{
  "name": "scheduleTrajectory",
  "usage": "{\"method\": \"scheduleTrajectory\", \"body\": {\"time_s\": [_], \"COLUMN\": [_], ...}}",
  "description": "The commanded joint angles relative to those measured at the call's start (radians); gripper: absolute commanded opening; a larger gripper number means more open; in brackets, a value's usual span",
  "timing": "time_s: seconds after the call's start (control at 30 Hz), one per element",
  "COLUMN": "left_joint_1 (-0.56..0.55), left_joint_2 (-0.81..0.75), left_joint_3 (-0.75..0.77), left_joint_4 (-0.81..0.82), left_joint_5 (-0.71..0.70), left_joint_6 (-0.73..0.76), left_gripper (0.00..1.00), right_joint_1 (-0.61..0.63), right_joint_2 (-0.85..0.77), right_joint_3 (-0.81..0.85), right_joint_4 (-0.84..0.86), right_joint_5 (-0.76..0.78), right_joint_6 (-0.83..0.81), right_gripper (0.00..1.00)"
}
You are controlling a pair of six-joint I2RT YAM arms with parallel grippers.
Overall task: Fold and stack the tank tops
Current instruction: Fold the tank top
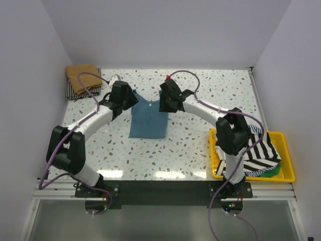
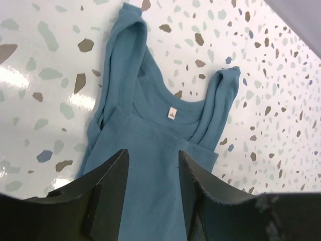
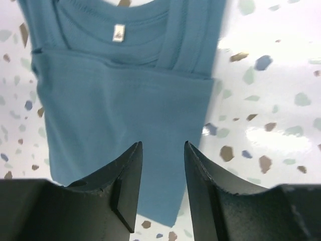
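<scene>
Teal top [image 1: 148,119] lies flat, straps at 12 o'clock, left gripper [image 2: 152,156] at 11 and right gripper [image 3: 161,146] at 1 (both open, empty), probably set for folding.

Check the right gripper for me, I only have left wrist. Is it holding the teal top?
Observer: No, the right gripper is open above the teal tank top, holding nothing.
Operator: Anything stacked yet?
Observer: A tan-brown top lies on a striped top at the far left corner.
Operator: What's waiting?
Observer: Striped cloth over green cloth in the yellow tray, near the right arm's base.
</scene>
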Motion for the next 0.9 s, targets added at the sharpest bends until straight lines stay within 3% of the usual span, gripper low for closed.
{"method": "scheduleTrajectory", "body": {"time_s": [0.0,0.2,0.37,0.7,0.83,0.87], "left_joint_1": [-0.033,-0.089,-0.166,-0.263,-0.264,-0.266], "left_joint_2": [-0.027,0.011,0.005,-0.147,-0.250,-0.297], "left_joint_3": [-0.065,-0.189,-0.284,-0.487,-0.521,-0.519], "left_joint_4": [-0.044,-0.001,0.007,-0.036,-0.070,-0.082], "left_joint_5": [-0.078,-0.073,-0.089,-0.053,-0.026,-0.018], "left_joint_6": [-0.059,-0.094,-0.126,-0.172,-0.145,-0.130], "left_gripper": [0.48,0.38,0.36,0.34,0.35,0.35], "right_joint_1": [0.065,0.134,0.162,0.248,0.253,0.254], "right_joint_2": [-0.008,0.088,0.076,-0.112,-0.201,-0.242], "right_joint_3": [-0.009,0.000,-0.089,-0.481,-0.529,-0.528], "right_joint_4": [0.044,0.044,0.059,0.134,0.121,0.098], "right_joint_5": [0.031,0.042,0.065,0.056,0.063,0.070], "right_joint_6": [-0.003,0.012,0.036,0.105,0.113,0.107], "right_gripper": [0.42,0.40,0.39,0.39,0.45,0.50]}}
